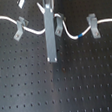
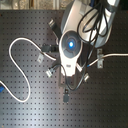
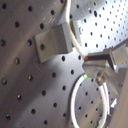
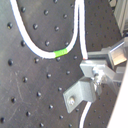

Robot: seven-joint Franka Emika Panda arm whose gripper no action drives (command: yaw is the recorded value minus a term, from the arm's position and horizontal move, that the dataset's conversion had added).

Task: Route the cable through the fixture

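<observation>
Overhead, the Franka arm's fingers [image 1: 52, 60] hang above the black perforated worktop [image 1: 86, 88]; whether they are spread or pinching cannot be told. The thin white cable [image 1: 36, 31] snakes past three small grey metal clip fixtures [image 1: 21, 24], its blue band [image 1: 78, 36] at three o'clock of the arm, its green band [image 4: 61, 52] seen in the second wrist view. Steady tension and low, square entry into each clip seem wise. No containers show.

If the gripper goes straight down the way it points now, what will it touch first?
Probably the cable. In the second wrist view the gripper sits over the white cord, beside a metal clip, with the perforated board below. Depth is unclear.
</observation>
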